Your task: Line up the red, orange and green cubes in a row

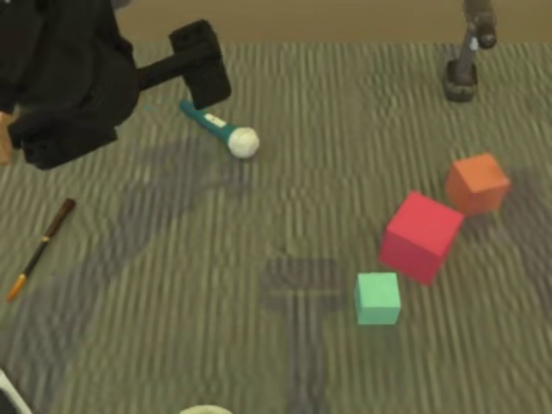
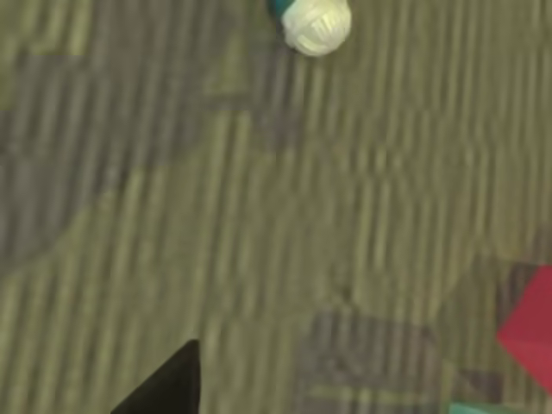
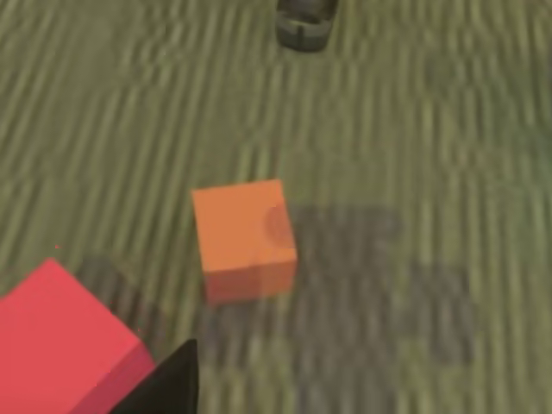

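The red cube (image 1: 420, 236) lies right of centre, turned at an angle. The orange cube (image 1: 476, 183) sits close against its far right corner. The small green cube (image 1: 378, 298) rests just nearer and to the left of it, so the three form a rough diagonal. My left gripper (image 1: 200, 60) hovers at the far left, well away from them; its wrist view catches the red cube (image 2: 530, 332) at one edge. My right gripper (image 3: 172, 386) is outside the top view. It shows only as a dark tip above the table near the red cube (image 3: 60, 341) and the orange cube (image 3: 243, 237).
A teal-handled tool with a white ball head (image 1: 222, 131) lies below the left gripper. A thin brush (image 1: 39, 250) lies at the left. A grey stand (image 1: 464, 60) is at the far right. A tan block (image 1: 4, 138) peeks out at the left edge.
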Robot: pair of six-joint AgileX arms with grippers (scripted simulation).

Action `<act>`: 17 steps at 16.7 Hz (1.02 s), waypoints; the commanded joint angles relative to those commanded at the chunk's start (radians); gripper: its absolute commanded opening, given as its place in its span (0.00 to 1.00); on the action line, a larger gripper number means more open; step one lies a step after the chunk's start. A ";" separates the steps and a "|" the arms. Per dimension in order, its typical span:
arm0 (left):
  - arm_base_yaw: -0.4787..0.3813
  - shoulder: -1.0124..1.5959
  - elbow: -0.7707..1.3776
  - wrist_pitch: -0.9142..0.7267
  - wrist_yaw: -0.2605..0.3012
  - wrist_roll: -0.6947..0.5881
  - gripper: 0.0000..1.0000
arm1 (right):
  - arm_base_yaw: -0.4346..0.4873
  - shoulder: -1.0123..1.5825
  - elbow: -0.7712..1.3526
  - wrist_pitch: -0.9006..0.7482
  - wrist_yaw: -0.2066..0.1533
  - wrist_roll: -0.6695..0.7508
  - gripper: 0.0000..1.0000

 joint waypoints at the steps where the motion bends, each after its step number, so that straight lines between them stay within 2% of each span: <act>1: 0.045 -0.120 -0.109 0.060 -0.001 0.040 1.00 | 0.008 0.122 0.096 -0.062 0.000 -0.005 1.00; 6: 0.254 -0.693 -0.648 0.359 0.002 0.275 1.00 | 0.045 0.658 0.534 -0.354 0.002 -0.030 1.00; 10: 0.380 -1.056 -0.990 0.570 0.012 0.465 1.00 | 0.070 0.994 0.836 -0.540 0.003 -0.046 1.00; 14: 0.464 -1.308 -1.212 0.735 0.024 0.616 1.00 | 0.087 1.235 1.060 -0.664 0.005 -0.058 1.00; 17: 0.496 -1.410 -1.298 0.807 0.030 0.680 1.00 | 0.093 1.324 1.149 -0.710 0.006 -0.062 1.00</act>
